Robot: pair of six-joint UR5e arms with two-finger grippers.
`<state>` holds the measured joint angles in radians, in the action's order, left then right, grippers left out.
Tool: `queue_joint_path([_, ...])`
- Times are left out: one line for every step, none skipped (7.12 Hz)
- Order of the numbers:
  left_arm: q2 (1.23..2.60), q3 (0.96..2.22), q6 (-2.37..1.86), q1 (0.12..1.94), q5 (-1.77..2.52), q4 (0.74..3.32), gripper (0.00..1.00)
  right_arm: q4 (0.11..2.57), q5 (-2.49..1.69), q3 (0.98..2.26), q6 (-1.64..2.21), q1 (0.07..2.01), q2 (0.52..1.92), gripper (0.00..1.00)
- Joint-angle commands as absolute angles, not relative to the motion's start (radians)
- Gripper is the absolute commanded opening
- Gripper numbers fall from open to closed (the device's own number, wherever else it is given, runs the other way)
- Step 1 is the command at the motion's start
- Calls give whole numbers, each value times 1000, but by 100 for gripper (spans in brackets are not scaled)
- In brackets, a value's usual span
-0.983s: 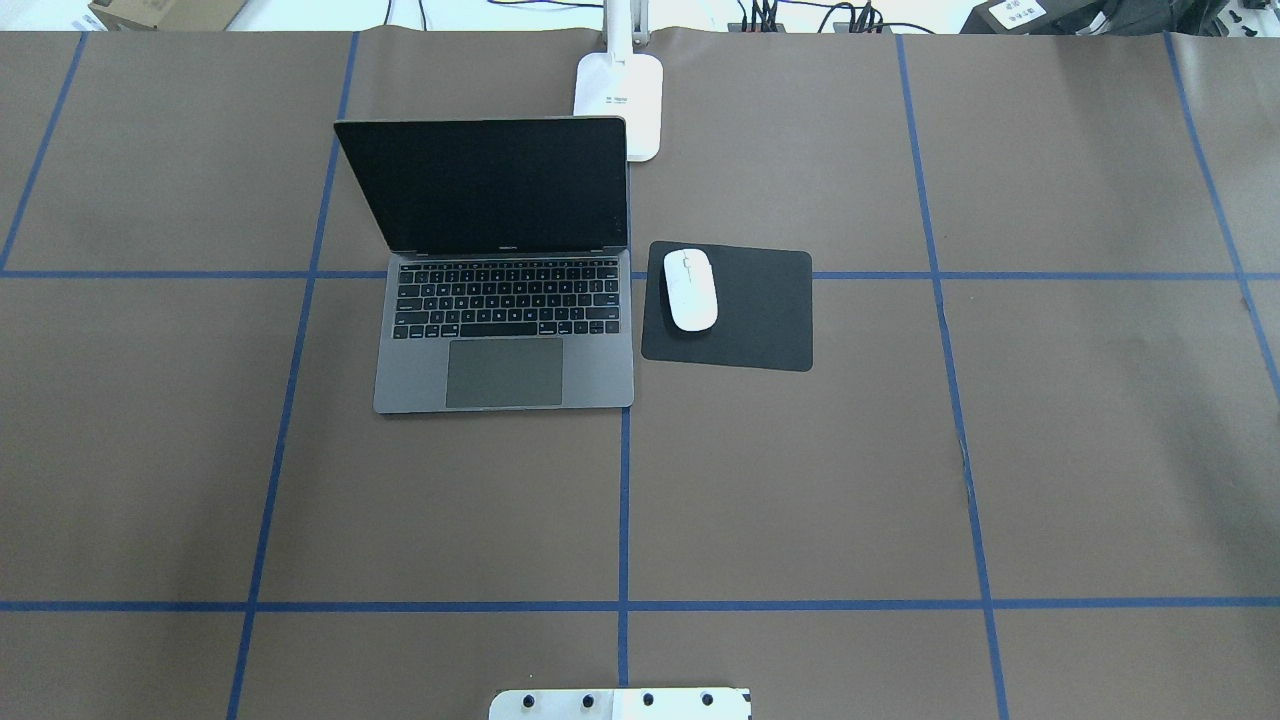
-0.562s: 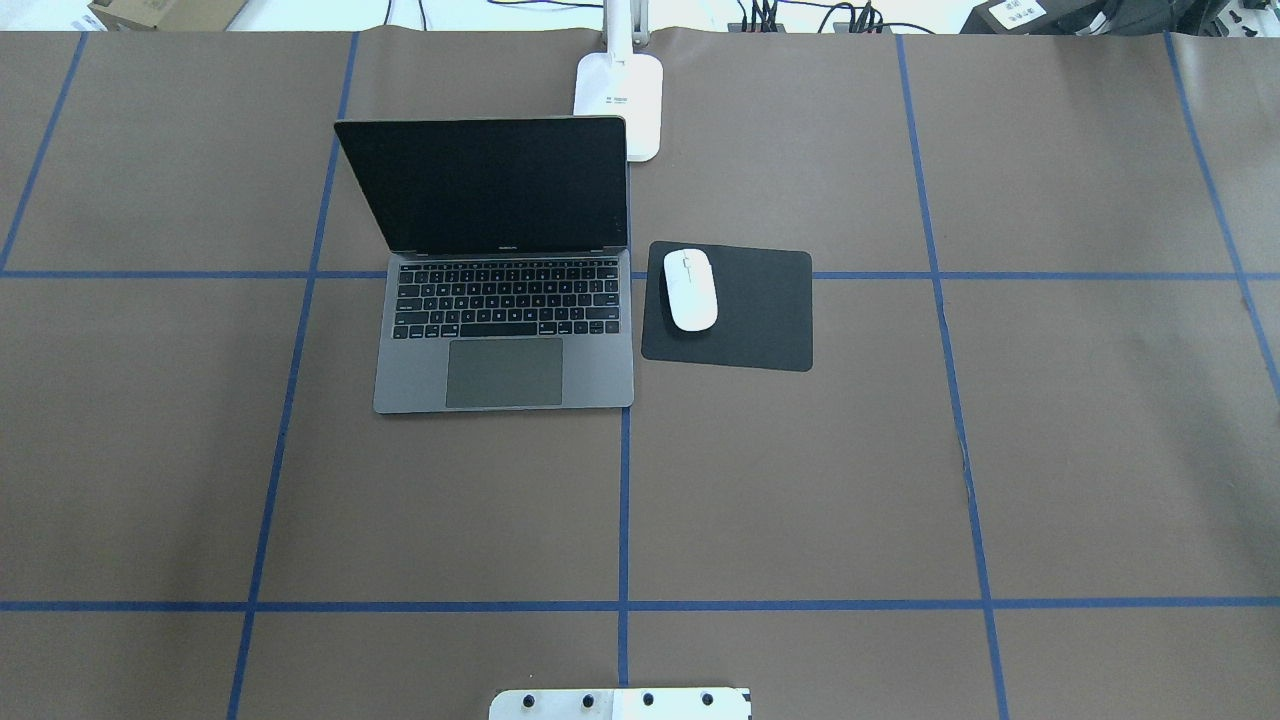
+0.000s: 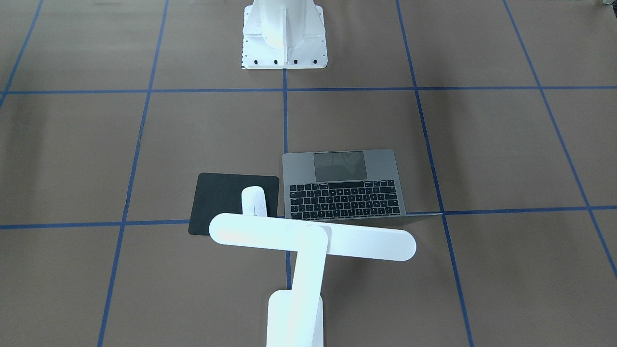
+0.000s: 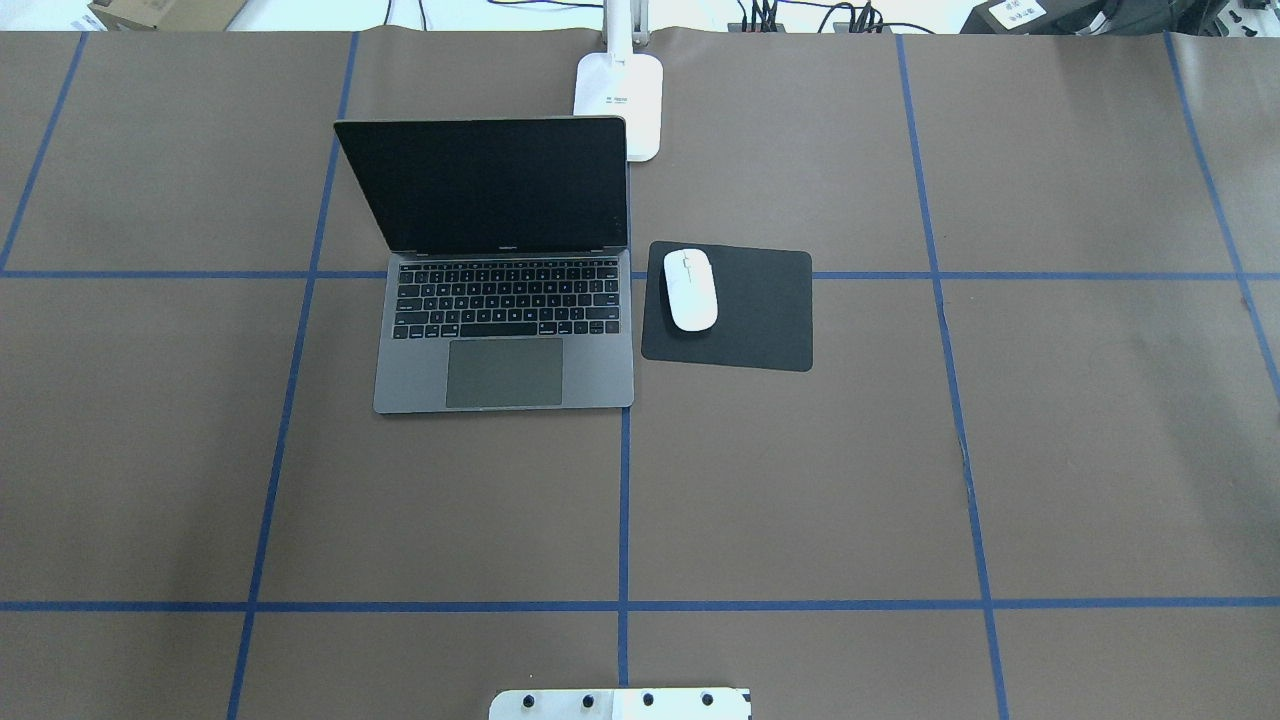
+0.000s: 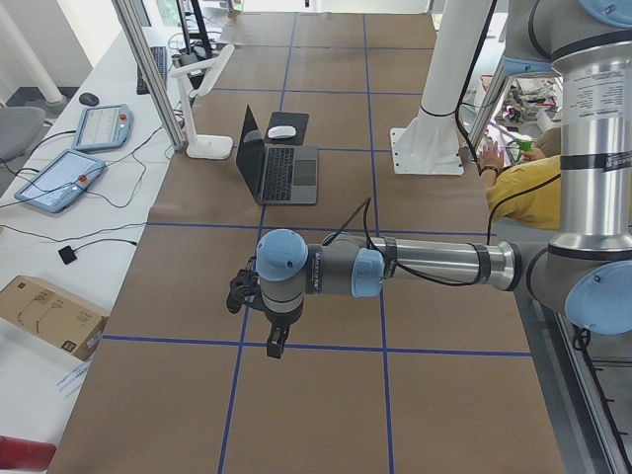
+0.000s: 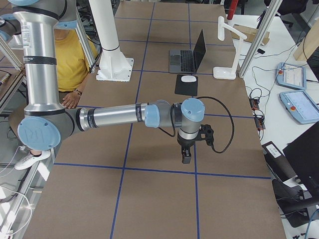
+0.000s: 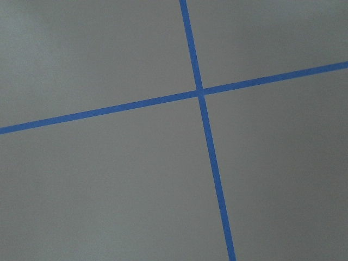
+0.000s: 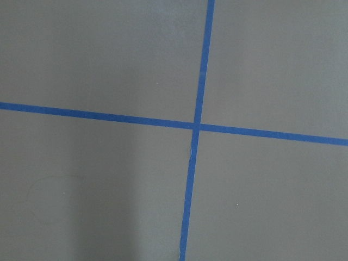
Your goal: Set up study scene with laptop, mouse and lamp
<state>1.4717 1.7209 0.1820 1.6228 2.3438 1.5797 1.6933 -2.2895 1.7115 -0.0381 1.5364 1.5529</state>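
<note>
The grey laptop (image 4: 505, 300) stands open on the brown table with its dark screen up. To its right the white mouse (image 4: 690, 290) lies on a black square pad (image 4: 760, 310). The white lamp (image 4: 620, 95) stands behind the laptop, its bar head (image 3: 313, 238) staying behind the laptop's back edge. My left gripper (image 5: 277, 341) hangs over bare table far from the laptop (image 5: 281, 168); I cannot tell whether it is open or shut. My right gripper (image 6: 186, 158) hovers over bare table well short of the mouse (image 6: 188, 78); its state is also unclear.
The white bolted pedestal (image 3: 283, 33) stands at the table's near-robot edge. Blue tape lines cross the brown cover. A person in a yellow top (image 6: 70, 55) sits beside the robot. Tablets (image 5: 59, 178) and cables lie on the white bench beyond the lamp.
</note>
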Motion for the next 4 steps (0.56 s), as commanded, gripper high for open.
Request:
queue_joint_path([1468,1730,178,1623,2344,1583,100,1694,-2292,1710,-38,1534,1555,100])
queue_joint_path([1465,1736,176,1624,2342,1583,100,1694,-2290,1709,-41,1534,1555,100])
queue_joint_path([1465,1738,176,1624,2342,1583,100,1694,-2290,1709,-43,1534,1554,100])
queue_joint_path([1463,1746,176,1624,2342,1583,100,1694,-2290,1710,-41,1534,1554,100])
